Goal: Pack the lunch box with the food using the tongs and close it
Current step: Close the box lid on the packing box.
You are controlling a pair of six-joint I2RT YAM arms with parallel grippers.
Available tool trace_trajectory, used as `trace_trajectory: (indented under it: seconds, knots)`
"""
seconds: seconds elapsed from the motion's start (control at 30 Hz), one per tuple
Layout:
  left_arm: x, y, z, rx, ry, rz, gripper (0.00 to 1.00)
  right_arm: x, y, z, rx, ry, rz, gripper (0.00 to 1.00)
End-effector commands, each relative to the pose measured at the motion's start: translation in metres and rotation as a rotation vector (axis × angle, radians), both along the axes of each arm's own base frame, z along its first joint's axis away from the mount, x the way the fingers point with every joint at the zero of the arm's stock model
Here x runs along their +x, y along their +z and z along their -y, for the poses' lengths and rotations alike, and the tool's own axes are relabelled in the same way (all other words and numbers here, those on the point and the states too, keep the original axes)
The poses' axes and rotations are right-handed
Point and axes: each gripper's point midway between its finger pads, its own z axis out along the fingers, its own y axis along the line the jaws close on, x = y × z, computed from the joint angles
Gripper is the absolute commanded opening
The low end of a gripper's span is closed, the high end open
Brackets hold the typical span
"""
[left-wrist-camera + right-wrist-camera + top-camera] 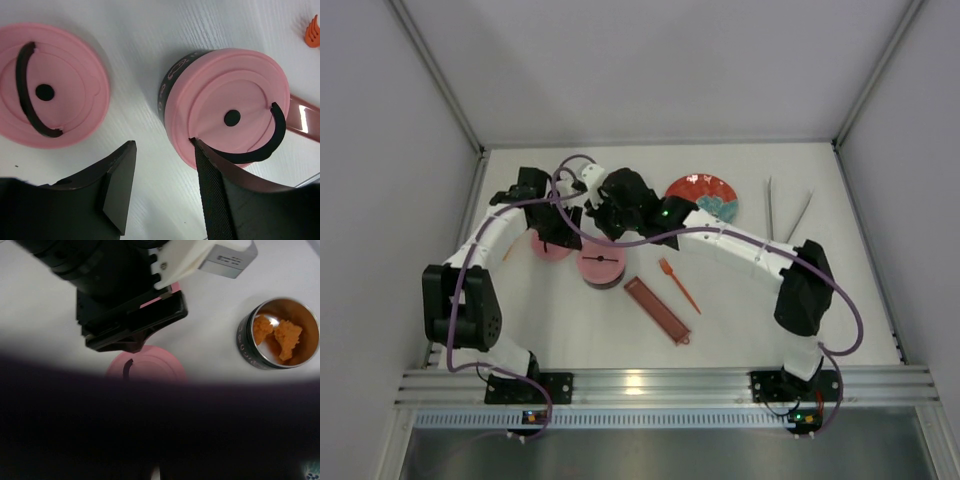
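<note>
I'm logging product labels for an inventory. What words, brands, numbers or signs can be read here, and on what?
No text here can be read.
Pink print on the dark band of the lidded tin: too blurred to read.
Marks on the dark band of the open tin: too small.
Print on the grey label on the left arm: too small.

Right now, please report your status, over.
Left gripper open beside closed tin. Right gripper shut. Other tin open, food inside; spare lid on table. Tongs lie apart, unheld.

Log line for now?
left gripper open beside pink-lidded steel tin | right gripper shut | second pink round lid on table | open steel tin: orange-brown chunks | silver tongs idle
</note>
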Motion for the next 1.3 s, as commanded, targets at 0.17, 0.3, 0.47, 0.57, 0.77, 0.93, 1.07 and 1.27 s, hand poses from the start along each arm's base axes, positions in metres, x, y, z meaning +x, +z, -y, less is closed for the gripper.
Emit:
trace_trajectory:
  seconds: [0.17, 0.3, 0.47, 0.57, 0.77, 0.93, 1.07, 1.27]
  knots:
    - [0.011, -0.017, 0.01, 0.002, -0.012, 0.018, 0.55, 0.004, -0.083, -0.031, 0.059, -0.012, -0.24, 0.0]
    - [0.009, -0.025, 0.005, 0.029, 0.002, 0.009, 0.55, -0.013, -0.107, -0.031, 0.059, 0.04, -0.301, 0.0]
    - [0.005, -0.038, -0.001, 0.06, 0.021, -0.014, 0.54, -0.023, -0.14, -0.016, 0.016, 0.029, -0.311, 0.0]
    - [0.003, -0.042, -0.002, 0.068, 0.022, -0.023, 0.54, -0.017, -0.152, -0.008, -0.023, -0.01, -0.288, 0.0]
    - [0.003, -0.04, -0.007, 0.087, 0.033, -0.021, 0.53, 0.003, -0.148, 0.0, -0.068, -0.09, -0.188, 0.0]
    - [0.007, -0.031, -0.006, 0.078, 0.033, -0.009, 0.54, 0.002, -0.085, -0.006, 0.033, -0.065, -0.13, 0.0]
    - [0.009, -0.029, -0.005, 0.071, 0.036, -0.007, 0.54, -0.017, -0.054, -0.013, 0.106, 0.016, -0.151, 0.0]
    - [0.011, -0.031, -0.005, 0.076, 0.04, -0.005, 0.54, -0.029, -0.108, -0.02, 0.075, 0.016, -0.286, 0.0]
